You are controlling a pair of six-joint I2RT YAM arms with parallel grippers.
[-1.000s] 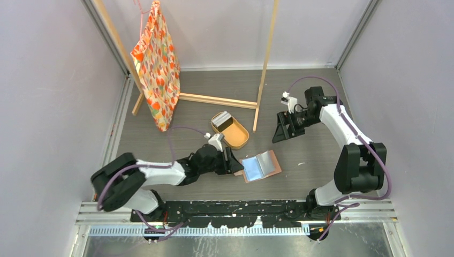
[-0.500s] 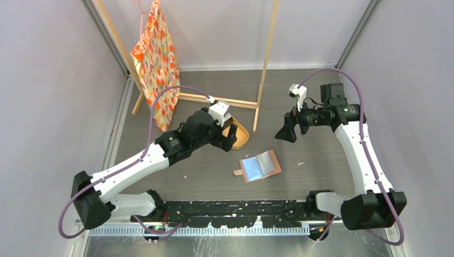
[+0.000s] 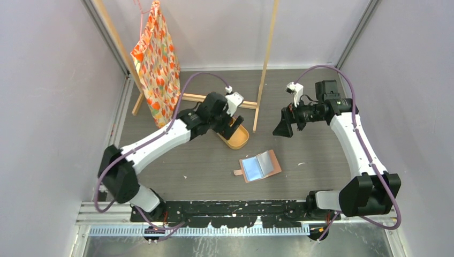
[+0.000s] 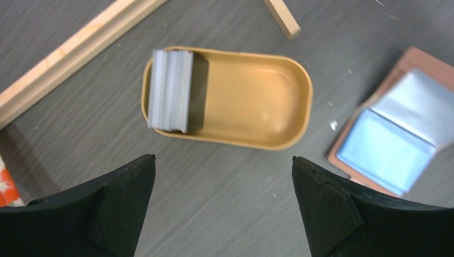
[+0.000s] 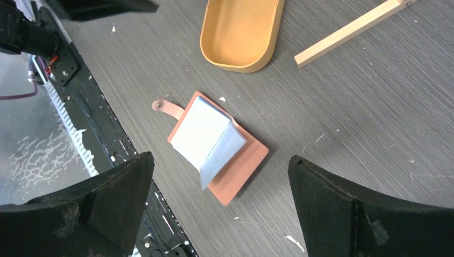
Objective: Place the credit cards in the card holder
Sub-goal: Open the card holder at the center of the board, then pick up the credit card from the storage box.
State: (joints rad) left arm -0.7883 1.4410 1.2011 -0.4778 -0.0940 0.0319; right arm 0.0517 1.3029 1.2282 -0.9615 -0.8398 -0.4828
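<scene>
The credit cards (image 4: pixel 170 90) stand as a grey-white stack at one end of an oval tan tray (image 4: pixel 302 85). My left gripper (image 4: pixel 224 160) hangs open above the floor just beside that tray, nothing between its fingers. In the top view the left gripper (image 3: pixel 231 122) covers the tray's far end and hides the cards. The card holder (image 3: pixel 260 165) lies open on the floor with its glossy pockets up and its snap tab toward the left. My right gripper (image 3: pixel 282 127) hovers open, high and to the right of the card holder (image 5: pixel 214 144), empty.
A wooden frame stands behind the tray, with a floor rail (image 3: pixel 217 100) and an upright post (image 3: pixel 266 64). An orange patterned bag (image 3: pixel 158 64) hangs at the back left. The black base rail (image 3: pixel 235 206) runs along the near edge. Grey walls close in both sides.
My left gripper left the card holder's edge, travelled back over the tan tray and opened wide. My right gripper also opened wider and shifted only slightly.
</scene>
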